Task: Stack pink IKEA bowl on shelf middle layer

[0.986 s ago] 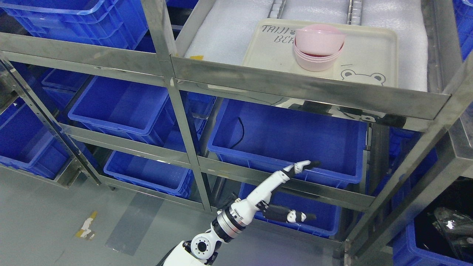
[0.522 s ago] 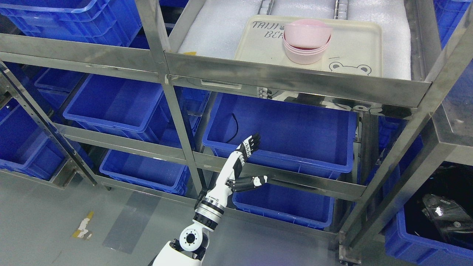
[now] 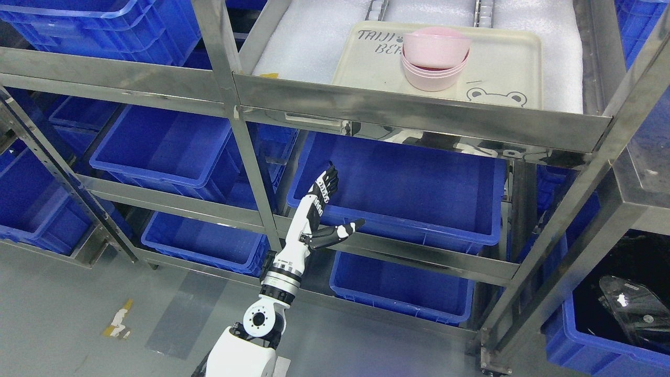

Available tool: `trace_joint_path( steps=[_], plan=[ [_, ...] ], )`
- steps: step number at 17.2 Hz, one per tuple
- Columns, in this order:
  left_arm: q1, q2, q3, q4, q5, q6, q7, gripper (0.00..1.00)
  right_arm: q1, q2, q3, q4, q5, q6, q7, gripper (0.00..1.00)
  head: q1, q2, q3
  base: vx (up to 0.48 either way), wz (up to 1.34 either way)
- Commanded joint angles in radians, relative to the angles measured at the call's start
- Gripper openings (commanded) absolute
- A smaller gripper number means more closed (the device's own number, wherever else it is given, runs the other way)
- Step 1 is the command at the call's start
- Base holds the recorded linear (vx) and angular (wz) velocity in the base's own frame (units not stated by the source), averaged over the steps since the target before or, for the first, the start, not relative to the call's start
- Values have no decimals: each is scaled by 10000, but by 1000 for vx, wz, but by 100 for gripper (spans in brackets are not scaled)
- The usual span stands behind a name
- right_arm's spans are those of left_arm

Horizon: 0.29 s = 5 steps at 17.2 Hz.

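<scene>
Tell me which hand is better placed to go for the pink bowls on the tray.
Probably left: the left hand is raised and open below the pink bowls on the tray; the right is out of view.

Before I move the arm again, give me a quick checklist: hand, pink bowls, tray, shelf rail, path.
1. Left hand empty, fingers spread: ok.
2. Stack of pink plastic bowls on the cream tray: ok, though the top bowl sits tilted.
3. Cream tray flat on the white foam liner: ok.
4. Hand below the steel shelf rail, apart from it: ok.
5. Hand is in front of the blue plastic bin; contact: cannot tell.
6. Right hand: not in view.
</scene>
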Motion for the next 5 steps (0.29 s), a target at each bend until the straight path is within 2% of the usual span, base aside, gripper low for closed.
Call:
trace_joint_path(
  steps=[1, 5],
  plan=[
    [-268, 176, 512, -19, 31, 280, 6, 99, 230, -175, 2, -175, 1, 3, 6, 100, 0, 0, 0, 0, 0],
    [-284, 176, 482, -158, 31, 480, 6, 99, 230, -175, 2, -175, 1, 3, 6, 100, 0, 0, 0, 0, 0]
  ],
)
